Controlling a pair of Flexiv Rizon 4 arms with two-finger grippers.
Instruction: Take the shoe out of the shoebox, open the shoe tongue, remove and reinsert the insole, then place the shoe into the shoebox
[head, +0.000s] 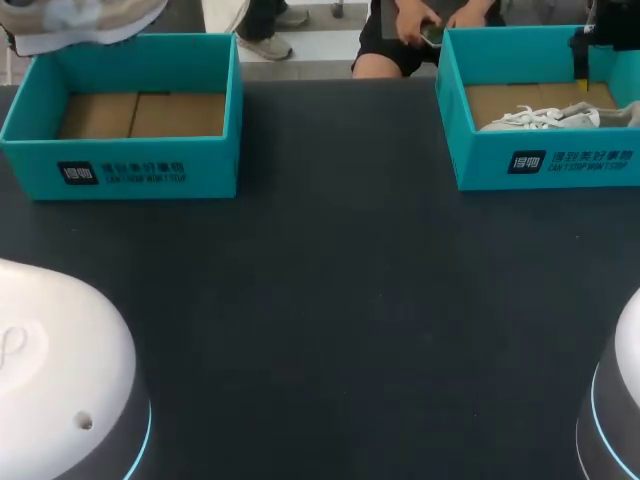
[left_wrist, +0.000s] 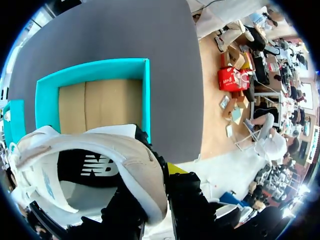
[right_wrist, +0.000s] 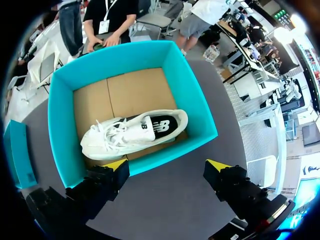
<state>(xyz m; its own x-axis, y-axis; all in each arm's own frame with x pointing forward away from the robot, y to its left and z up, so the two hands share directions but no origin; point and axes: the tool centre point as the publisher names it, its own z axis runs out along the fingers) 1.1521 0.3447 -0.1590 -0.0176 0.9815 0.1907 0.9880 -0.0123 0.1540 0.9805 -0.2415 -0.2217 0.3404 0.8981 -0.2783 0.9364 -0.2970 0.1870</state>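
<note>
Two teal boxes stand well apart on the dark worktop (head: 330, 280). In the head view the left box (head: 120, 165) is in the upper left of the frame and the right box (head: 540, 160) in the upper right. The left box shows only its brown cardboard floor. The shoe (left_wrist: 135, 155), a white and beige trainer, is out of that box and held in the air above it. In the head view only part of it shows, at the top left corner of the frame. The left wrist view shows the left tool (left_wrist: 155, 192) pinching the shoe at its heel rim. One black finger is down inside the opening and the other is outside against the heel, with a yellow tip just showing beside the rim. The black insole (left_wrist: 95, 167) lies inside the shoe, seen through the opening, and the left box sits beneath and ahead of the shoe. The other shoe (right_wrist: 132, 132), white with a dark lining, stands upright on the cardboard floor of the right box. The right tool (right_wrist: 166, 167) hangs above the box wall nearest its fingers, which are spread wide apart, and its yellow tips are clear of that shoe. In the head view this tool shows as a dark shape with a yellow tip at the upper right, above the right box. The rounded white bases of the left arm (head: 50, 370) and right arm (head: 620, 400) fill the lower corners.
</note>
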